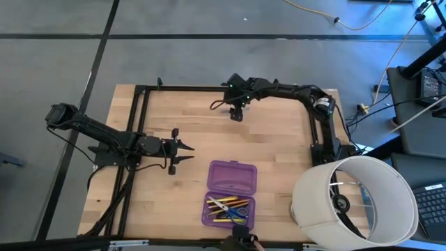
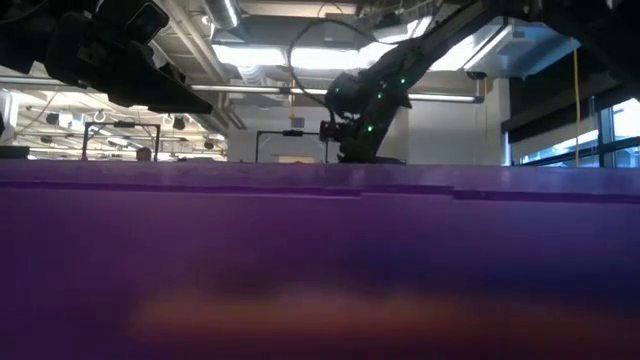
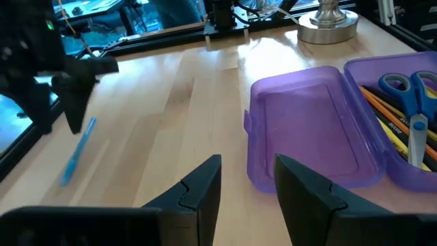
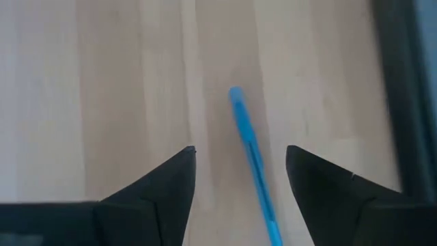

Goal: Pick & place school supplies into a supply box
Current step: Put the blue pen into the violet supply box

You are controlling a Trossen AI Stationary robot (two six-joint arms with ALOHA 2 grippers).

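The purple supply box (image 1: pixel 231 176) lies open near the table's front edge. Its near half holds yellow pencils (image 3: pixel 392 126) and blue-handled scissors (image 3: pixel 403 89); its far half (image 3: pixel 307 130) is bare. A blue pen (image 4: pixel 251 157) lies flat on the wood toward the far side, also showing in the left wrist view (image 3: pixel 77 154). My right gripper (image 4: pixel 240 149) hangs open above the pen, one finger on either side, pointing steeply down (image 1: pixel 237 113). My left gripper (image 1: pixel 191 153) stands open to the left of the box, nothing between its fingers (image 3: pixel 248 158).
A large white cylinder (image 1: pixel 355 199) lies at the table's near right corner. A black frame rail (image 1: pixel 209 88) runs along the far and left edges. Bare wood lies between the pen and the box. The box's purple wall (image 2: pixel 320 260) fills the lower half of the low view.
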